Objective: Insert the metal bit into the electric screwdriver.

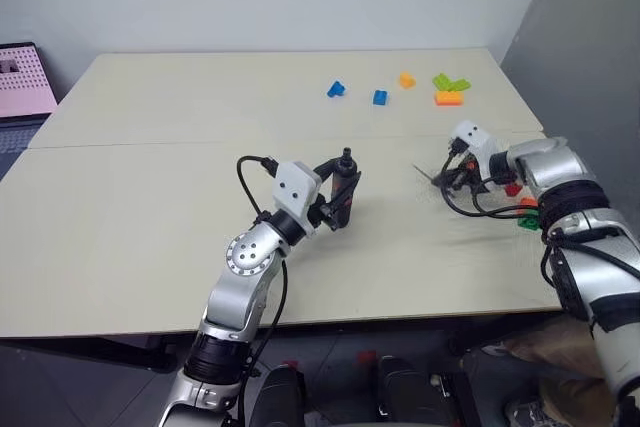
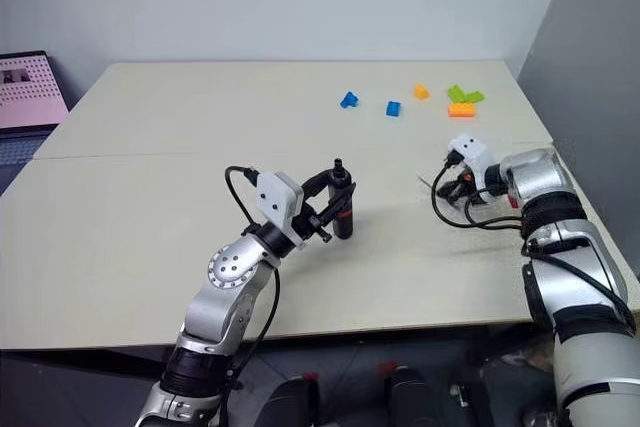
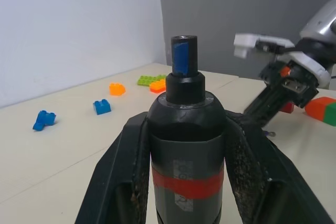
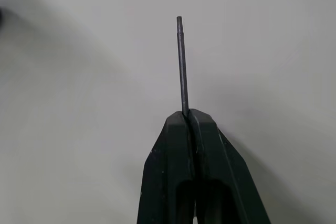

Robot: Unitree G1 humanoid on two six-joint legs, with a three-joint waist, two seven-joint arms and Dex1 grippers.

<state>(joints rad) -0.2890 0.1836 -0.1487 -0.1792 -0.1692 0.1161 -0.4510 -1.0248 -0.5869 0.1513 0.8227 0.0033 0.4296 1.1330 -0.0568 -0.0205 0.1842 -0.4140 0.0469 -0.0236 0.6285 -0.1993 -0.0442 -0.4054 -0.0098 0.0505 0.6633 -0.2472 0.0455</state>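
Grey metal bit (image 4: 181, 64), needle-thin, pinched at its lower end between the pressed-together fingers of the right hand (image 4: 189, 116); most of its length projects free beyond the fingertips, in line with them. Seen from the head, the bit (image 1: 424, 175) slants out of the right hand (image 1: 441, 181) toward the electric screwdriver (image 1: 343, 194), just above the pale table (image 1: 150, 207).

Electric screwdriver held in the left hand (image 3: 184, 145), both fingers closed on its dark body at the red band (image 3: 187, 187); the narrow socket end (image 3: 184, 56) stands clear of the fingers and rises up and away from the wrist, roughly upright (tilted slightly, as far as can be judged).

Governing relation: the bit lies to the right of the screwdriver, well apart from it and no higher than its socket. The two long axes are not yet aligned; the bit runs obliquely toward the screwdriver, whereas the socket opens upward. Insertion would therefore seem to call for the right hand to carry the bit leftward to a point over the socket and turn it until its free end points down the screwdriver's axis. The right hand, seen beyond the screwdriver in the left wrist view (image 3: 286, 77), is the one that must travel; the left need only hold steady.

Coloured toy bricks (image 1: 380, 97) lie on the table far beyond the screwdriver, clear of the working path.
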